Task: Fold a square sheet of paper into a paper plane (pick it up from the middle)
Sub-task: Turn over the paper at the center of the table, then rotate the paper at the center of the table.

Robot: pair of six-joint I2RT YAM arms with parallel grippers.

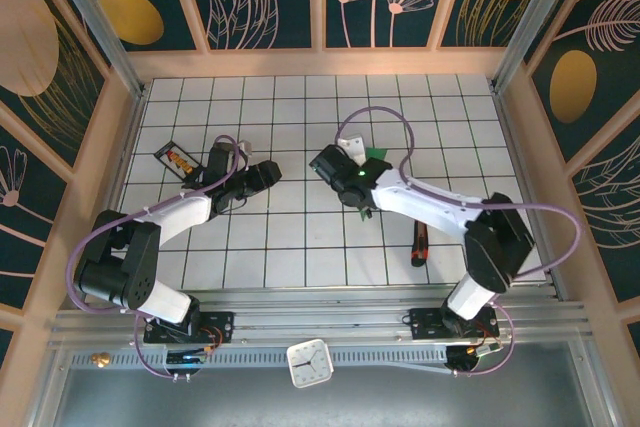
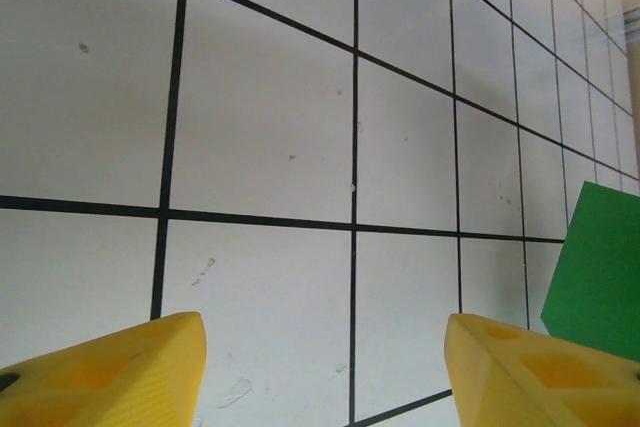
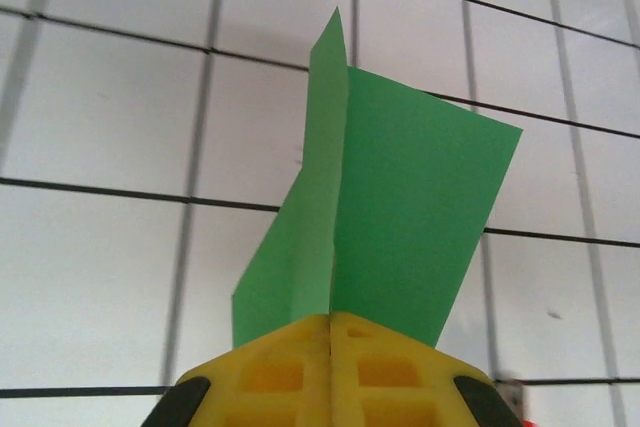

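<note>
Green square sheet of paper (image 3: pixel 400 207), creased lengthwise, we see it pinched at one end between the closed jaws of our right gripper (image 3: pixel 330 329), above the white gridded table (image 3: pixel 100 117), our left gripper (image 2: pixel 325 337) nearby, jaws apart above the same table

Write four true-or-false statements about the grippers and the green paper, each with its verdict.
1. The right gripper is shut on the green paper sheet. True.
2. The left gripper grips the sheet too. False: it is open over bare tiles.
3. The sheet is a flat, uncreased square. False: it is folded along a crease, its flaps angled apart.
4. A white clock lies in front of the table's near edge. True.
</note>
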